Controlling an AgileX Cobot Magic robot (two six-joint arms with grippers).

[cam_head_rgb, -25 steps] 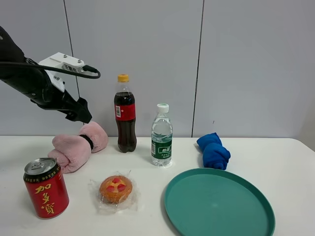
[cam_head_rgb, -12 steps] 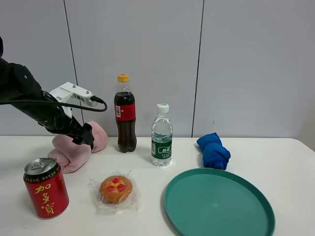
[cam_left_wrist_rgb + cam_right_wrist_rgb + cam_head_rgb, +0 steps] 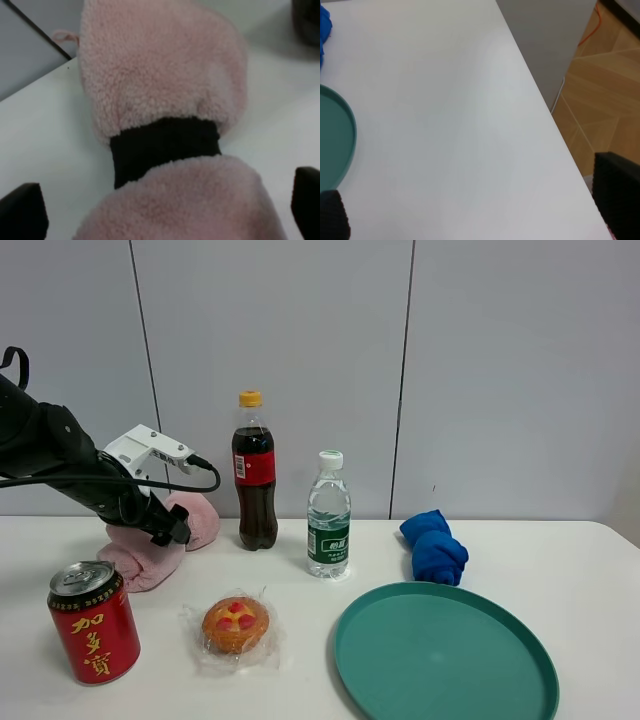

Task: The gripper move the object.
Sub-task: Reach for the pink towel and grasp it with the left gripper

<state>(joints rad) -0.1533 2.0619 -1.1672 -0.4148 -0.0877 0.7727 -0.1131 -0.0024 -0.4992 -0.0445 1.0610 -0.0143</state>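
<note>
Here, near the front edge, the red can (image 3: 93, 621), a wrapped pastry (image 3: 235, 624) and the green plate (image 3: 445, 652) are taking up most of the white table (image 3: 590, 570), leaving bare room mainly on the right. Over that right edge the right gripper (image 3: 475, 212) is hanging, its dark fingers (image 3: 617, 200) standing wide apart with nothing between them. Behind the can, at the back left, the pink towel (image 3: 140, 552) is lying, and the left gripper (image 3: 170, 530) is hovering low over it, fingers spread wide on either side of the roll near its black band (image 3: 165, 147); whether they are touching I cannot tell. Just beside the towel a cola bottle (image 3: 255, 472) is standing, then a water bottle (image 3: 328, 516) and a blue cloth (image 3: 433, 546).
</note>
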